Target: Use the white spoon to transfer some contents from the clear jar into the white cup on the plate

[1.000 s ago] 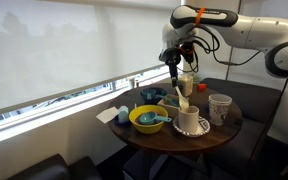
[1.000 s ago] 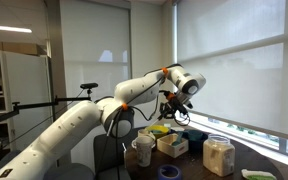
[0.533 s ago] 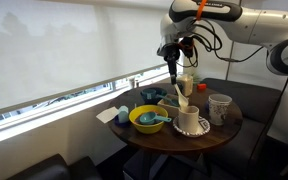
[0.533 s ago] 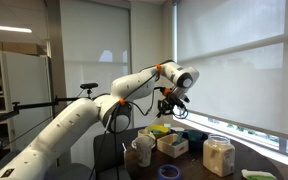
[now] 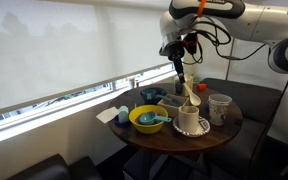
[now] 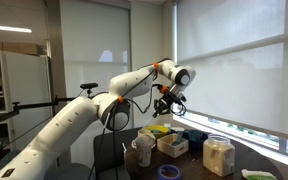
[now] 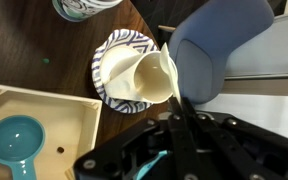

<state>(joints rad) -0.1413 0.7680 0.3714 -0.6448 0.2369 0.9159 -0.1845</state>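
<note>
Gripper [image 5: 180, 64]: I am pinching the white spoon [image 7: 150, 78] by its handle, jaws narrow.
Bowl end: dangling below me, above the plate [image 7: 106, 62].

Window wall: translucent roller shade [image 5: 54, 50] drawn over most of the glass, with a narrow uncovered strip [image 5: 44, 105] along the bottom admitting daylight. Shades [image 6: 234, 60] glow evenly in both exterior views. Round dark wood tabletop [image 5: 154, 138]; grain visible in the wrist view. Dark upholstered seat [image 5: 34, 168] in the near corner, dark bench seat [image 5: 249, 95] behind the tabletop. Ceiling light strip [image 6: 9, 28] lit. Glass partition [image 6: 24, 90] at room's far side.
</note>
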